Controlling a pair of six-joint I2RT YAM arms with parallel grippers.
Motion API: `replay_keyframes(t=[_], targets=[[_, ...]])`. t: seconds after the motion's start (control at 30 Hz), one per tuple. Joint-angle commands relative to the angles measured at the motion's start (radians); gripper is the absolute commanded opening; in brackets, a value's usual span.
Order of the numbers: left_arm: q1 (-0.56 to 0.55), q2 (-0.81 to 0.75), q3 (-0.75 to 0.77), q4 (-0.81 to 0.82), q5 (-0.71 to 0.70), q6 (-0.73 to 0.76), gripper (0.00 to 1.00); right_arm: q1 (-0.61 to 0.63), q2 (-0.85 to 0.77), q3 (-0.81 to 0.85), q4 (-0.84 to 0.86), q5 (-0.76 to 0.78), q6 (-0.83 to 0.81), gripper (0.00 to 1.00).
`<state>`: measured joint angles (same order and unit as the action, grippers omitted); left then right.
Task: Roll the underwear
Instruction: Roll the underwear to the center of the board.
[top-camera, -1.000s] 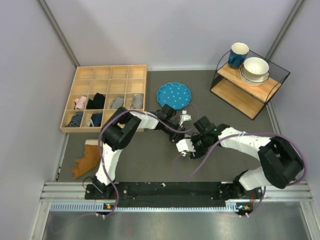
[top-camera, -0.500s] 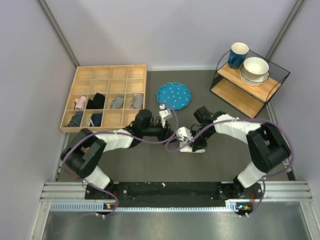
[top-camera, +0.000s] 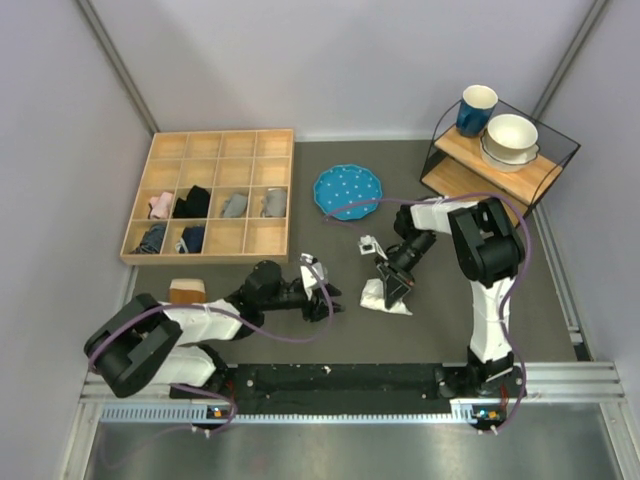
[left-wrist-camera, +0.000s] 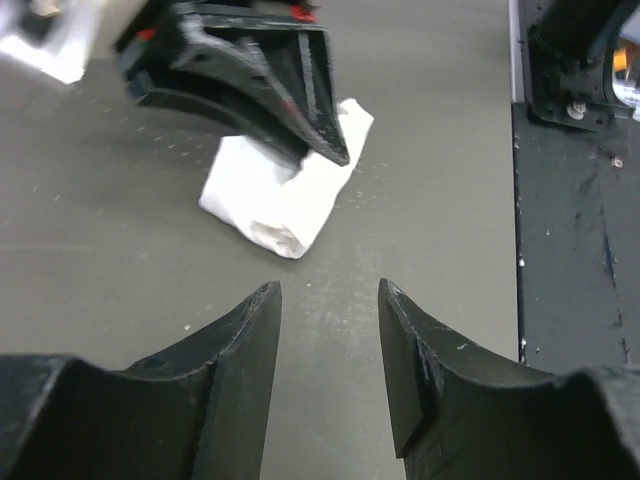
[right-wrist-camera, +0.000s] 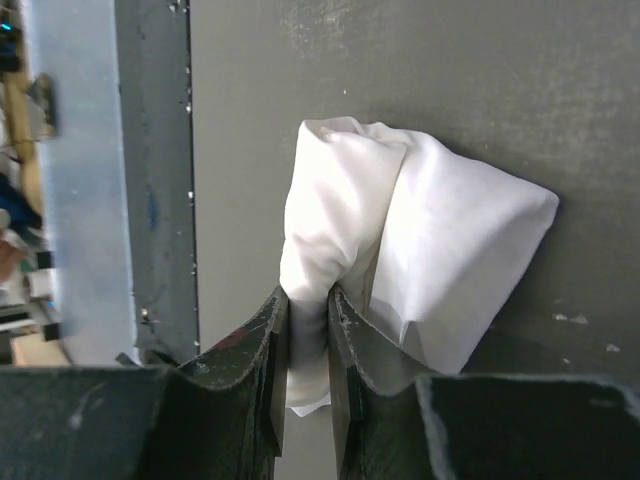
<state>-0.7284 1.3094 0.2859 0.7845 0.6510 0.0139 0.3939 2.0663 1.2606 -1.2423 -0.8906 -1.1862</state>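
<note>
The top external camera looks steeply down from above and behind the arm bases, far enough off to take in the whole grey table (top-camera: 330, 200), with the underwear (top-camera: 385, 297) a little right of middle. The left wrist camera sits low near the underwear, looking slantwise down past the left gripper (left-wrist-camera: 328, 292) at it. The right wrist camera looks along the right gripper (right-wrist-camera: 308, 298) straight onto the underwear, nearer yet. All three views share the underwear and the table around it; the left wrist view also catches the right gripper over the underwear
</note>
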Motion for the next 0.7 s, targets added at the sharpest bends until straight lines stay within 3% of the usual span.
replay_keyframes(t=[0.0, 0.17, 0.27, 0.47, 0.67], targets=[[-0.13, -0.023, 0.106, -0.143, -0.135, 0.229, 0.5, -0.029, 0.058, 0.046, -0.175, -0.06, -0.032, 0.19], [-0.288, 0.125, 0.329, -0.5, -0.278, 0.456, 0.56, -0.029, 0.081, 0.059, -0.174, -0.044, 0.0, 0.21], [-0.331, 0.234, 0.446, -0.608, -0.352, 0.526, 0.61, -0.029, 0.08, 0.056, -0.172, -0.038, 0.0, 0.21], [-0.356, 0.356, 0.538, -0.659, -0.363, 0.577, 0.61, -0.03, 0.083, 0.057, -0.169, -0.033, 0.007, 0.22], [-0.358, 0.424, 0.598, -0.705, -0.406, 0.571, 0.52, -0.03, 0.066, 0.051, -0.164, -0.031, 0.003, 0.24]])
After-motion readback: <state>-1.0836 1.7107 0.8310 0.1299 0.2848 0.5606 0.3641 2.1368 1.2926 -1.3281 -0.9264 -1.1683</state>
